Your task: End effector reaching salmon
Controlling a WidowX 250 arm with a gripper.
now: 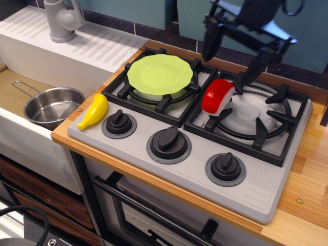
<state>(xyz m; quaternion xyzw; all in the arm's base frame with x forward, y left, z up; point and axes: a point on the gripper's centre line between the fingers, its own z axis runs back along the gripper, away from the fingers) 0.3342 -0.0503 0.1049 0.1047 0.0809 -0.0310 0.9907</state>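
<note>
The salmon (218, 97), a toy sushi piece with a glossy red top over a white base, rests tilted on the left edge of the right burner grate (266, 120). My black gripper (231, 58) hangs above and just behind it. Its two long pointed fingers are spread wide, the left fingertip (207, 54) near the back of the stove and the right fingertip (254, 72) over the grate. The gripper is open and holds nothing. It does not touch the salmon.
A lime-green plate (160, 75) sits on the left burner. A yellow toy banana (94, 111) lies at the stove's front left corner. Three black knobs (168, 141) line the front. A steel pot (53, 105) sits in the sink; a grey faucet (62, 19) stands behind.
</note>
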